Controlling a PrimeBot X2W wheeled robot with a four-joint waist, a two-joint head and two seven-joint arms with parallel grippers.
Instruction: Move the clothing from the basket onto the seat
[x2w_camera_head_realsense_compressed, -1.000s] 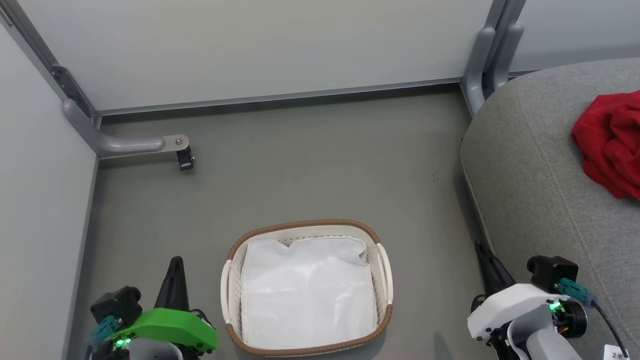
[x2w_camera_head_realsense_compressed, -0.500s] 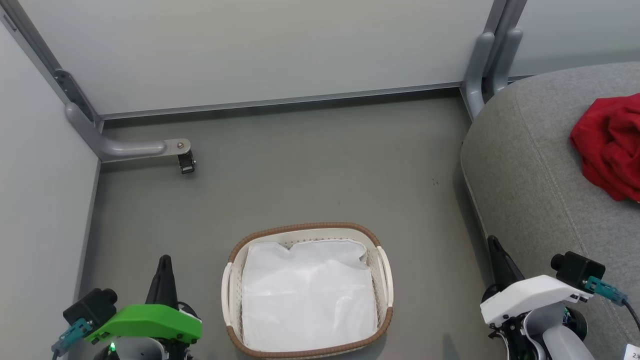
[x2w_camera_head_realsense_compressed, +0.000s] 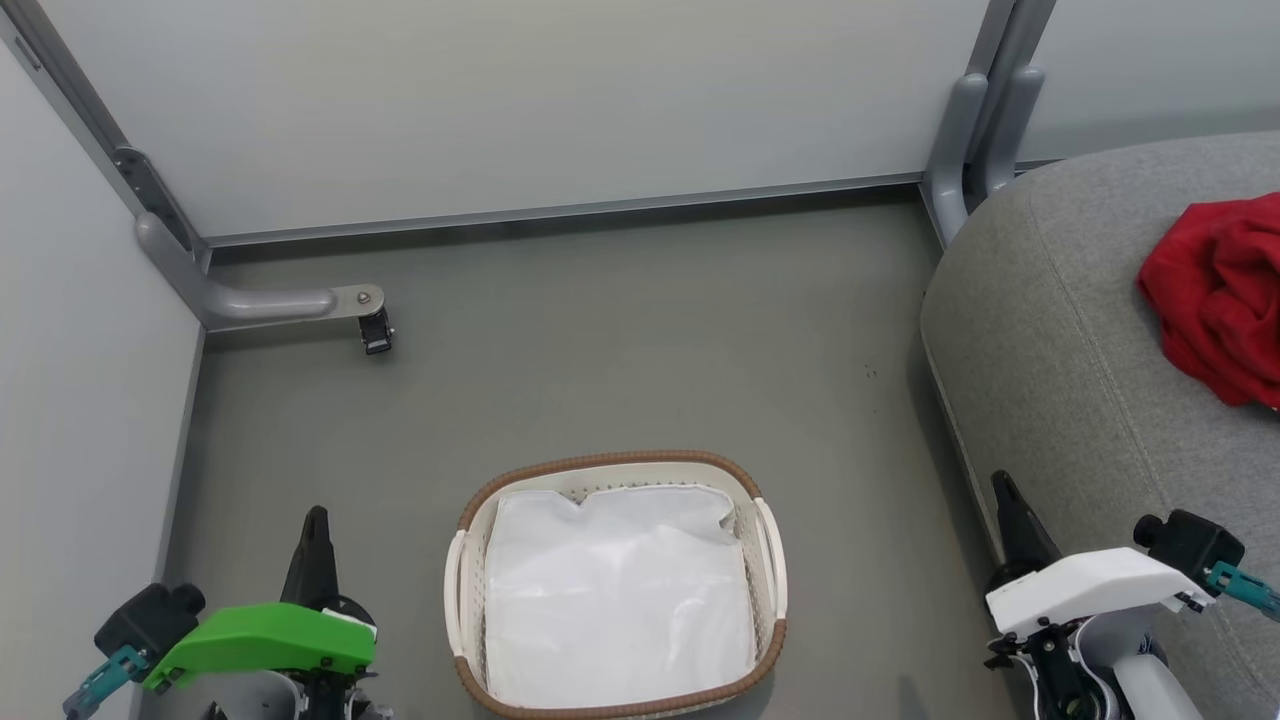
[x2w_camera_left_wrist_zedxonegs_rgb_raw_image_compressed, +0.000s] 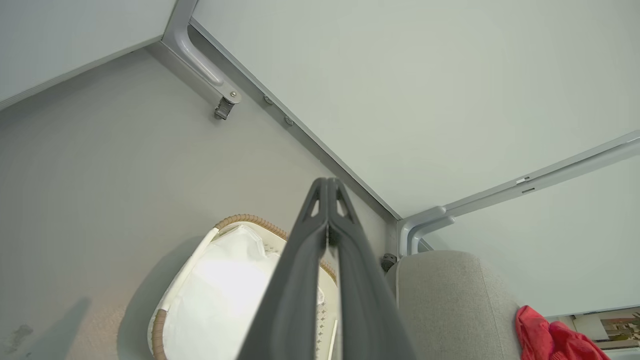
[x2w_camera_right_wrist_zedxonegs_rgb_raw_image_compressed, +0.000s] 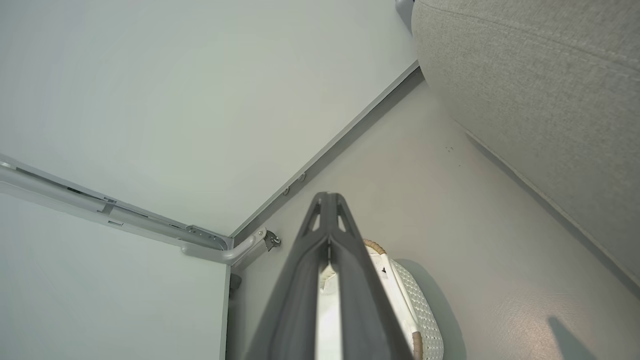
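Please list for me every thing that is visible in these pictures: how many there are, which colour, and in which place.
basket: one, white with brown rim, on the floor, front centre
liner sheet: one, white, inside the basket
clothing: one heap, red, on the seat, far right
seat: one, grey, right side
floor: one, grey
wall panels: pale grey, behind and at the left
metal foot: one, grey, back left corner
left gripper: one, green cover, dark fingers shut, left of the basket
right gripper: one, white cover, dark fingers shut, beside the seat
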